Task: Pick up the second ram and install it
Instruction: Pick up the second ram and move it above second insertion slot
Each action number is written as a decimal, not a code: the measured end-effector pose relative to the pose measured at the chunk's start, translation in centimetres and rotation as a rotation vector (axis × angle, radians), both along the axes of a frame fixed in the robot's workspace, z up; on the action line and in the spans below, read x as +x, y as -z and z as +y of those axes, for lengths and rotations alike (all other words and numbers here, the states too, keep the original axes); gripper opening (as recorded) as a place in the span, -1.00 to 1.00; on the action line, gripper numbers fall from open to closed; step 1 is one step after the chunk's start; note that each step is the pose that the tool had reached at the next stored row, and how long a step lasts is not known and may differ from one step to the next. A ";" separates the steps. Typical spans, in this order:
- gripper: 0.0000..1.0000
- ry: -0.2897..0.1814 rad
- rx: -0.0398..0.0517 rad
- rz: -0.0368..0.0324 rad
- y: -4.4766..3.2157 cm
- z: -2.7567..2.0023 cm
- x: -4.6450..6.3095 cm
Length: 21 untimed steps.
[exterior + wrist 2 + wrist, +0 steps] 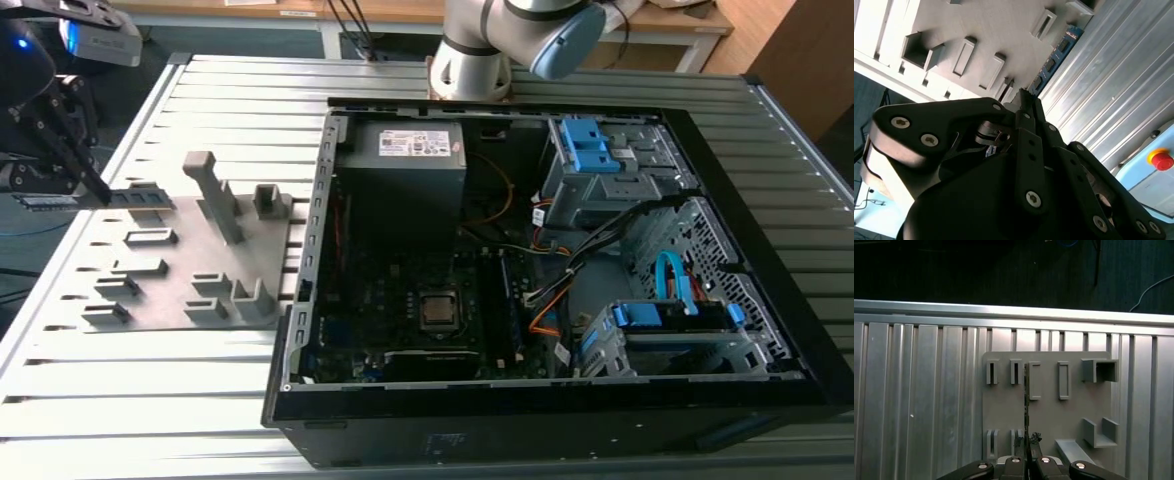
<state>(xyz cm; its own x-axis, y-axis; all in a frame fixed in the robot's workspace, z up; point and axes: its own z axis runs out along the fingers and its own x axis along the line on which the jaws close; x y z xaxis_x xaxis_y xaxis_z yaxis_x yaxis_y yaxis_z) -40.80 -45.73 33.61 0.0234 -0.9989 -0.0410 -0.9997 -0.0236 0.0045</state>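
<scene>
The second ram (43, 201) is a thin blue-green board held level over the far edge of the grey fixture plate (174, 290), at the exterior view's left. My gripper (96, 197) is shut on it, black fingers pointing down. In the second wrist view the ram (1056, 55) runs out from my gripper (1024, 97), its dark chips showing. In the first wrist view the ram (1026, 395) appears edge-on as a thin dark line rising from my gripper (1028, 440), above the plate's slots.
An open computer case (747, 250) lies on the slatted metal table, with the motherboard (414, 300) inside. The fixture plate (1074, 410) carries several raised grey blocks and slots. The arm's base (494, 40) stands behind the case. A red stop button (1161, 160) sits off the table.
</scene>
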 end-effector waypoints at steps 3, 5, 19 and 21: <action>-0.73 0.000 0.0001 -0.0001 -0.31 0.00 0.0; -0.73 0.000 0.0000 -0.0001 -0.57 0.00 0.0; -0.73 0.000 0.0001 -0.0001 -2.67 0.00 0.0; -0.73 0.000 0.0001 -0.0002 -2.99 0.00 0.0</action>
<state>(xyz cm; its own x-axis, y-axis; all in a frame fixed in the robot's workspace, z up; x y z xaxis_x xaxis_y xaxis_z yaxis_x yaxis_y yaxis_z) -40.80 -45.73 36.60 0.0234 -0.9989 -0.0412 -0.9997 -0.0236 0.0043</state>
